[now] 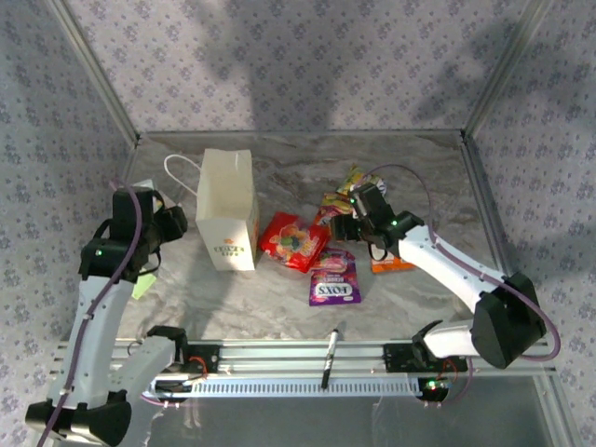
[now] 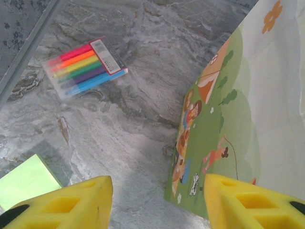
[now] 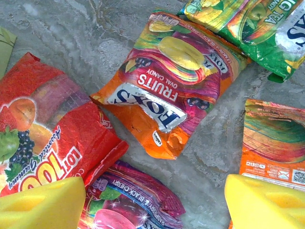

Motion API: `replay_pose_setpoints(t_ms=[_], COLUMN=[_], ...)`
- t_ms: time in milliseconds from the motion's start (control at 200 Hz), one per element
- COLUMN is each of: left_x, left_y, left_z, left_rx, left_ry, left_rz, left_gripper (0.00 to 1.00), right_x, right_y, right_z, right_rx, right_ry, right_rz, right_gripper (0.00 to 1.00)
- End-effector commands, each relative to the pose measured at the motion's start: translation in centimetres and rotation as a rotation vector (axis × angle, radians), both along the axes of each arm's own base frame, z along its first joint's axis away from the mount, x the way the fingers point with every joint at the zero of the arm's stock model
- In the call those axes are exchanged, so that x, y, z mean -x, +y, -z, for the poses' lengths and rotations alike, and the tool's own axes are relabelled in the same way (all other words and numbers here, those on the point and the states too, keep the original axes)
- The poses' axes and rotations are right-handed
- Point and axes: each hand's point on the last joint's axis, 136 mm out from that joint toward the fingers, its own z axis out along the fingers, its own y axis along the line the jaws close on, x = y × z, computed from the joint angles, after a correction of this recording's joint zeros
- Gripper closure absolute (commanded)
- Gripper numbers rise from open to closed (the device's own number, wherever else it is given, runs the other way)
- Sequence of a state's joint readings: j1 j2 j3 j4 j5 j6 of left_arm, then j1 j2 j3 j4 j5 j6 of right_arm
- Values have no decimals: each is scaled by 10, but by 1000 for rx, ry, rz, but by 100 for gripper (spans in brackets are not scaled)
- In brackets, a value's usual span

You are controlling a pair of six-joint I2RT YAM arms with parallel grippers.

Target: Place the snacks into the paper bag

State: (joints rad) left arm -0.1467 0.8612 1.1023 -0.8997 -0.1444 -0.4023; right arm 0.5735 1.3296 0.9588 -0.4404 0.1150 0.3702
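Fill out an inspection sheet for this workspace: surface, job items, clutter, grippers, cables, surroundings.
Surface: grey marbled tabletop, no spills seen.
Job's things: paper bag upright, left of centre. To its right, flat on the table: red packet, purple FOXS packet, orange-pink packet, green-yellow packet, orange packet.
Clutter: black-and-white pen on the near rail; marker pack and sticky pad left of the bag.
Grippers: left gripper open, empty, beside the bag. Right gripper open, empty, above the packets.
Cables: purple cable loops along each arm, clear of the items.
Surroundings: patterned walls, metal frame.
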Motion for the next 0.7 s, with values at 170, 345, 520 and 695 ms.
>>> replay_pose_setpoints(t_ms=[170,345,520,695], left_x=[-12,-37,-59,-69], left_y=[-36,-44,-49,-53], left_z=[-36,-46,-55,-56], left_rx=[160,163,151,160], left_ry=[-123,-139,-138,-133], left_rz=[135,168,187,193], left_gripper=[46,46,46,46], right_x=[-7,-4,-2,-1], right_y=[11,13,12,9], right_z=[-11,-6,-6,-6], right_rx=[-34,-26,-15,-1], right_ry=[-16,-3,-5,-5], right_rz=[-7,-14,-15,-14], right_gripper=[21,21,21,21])
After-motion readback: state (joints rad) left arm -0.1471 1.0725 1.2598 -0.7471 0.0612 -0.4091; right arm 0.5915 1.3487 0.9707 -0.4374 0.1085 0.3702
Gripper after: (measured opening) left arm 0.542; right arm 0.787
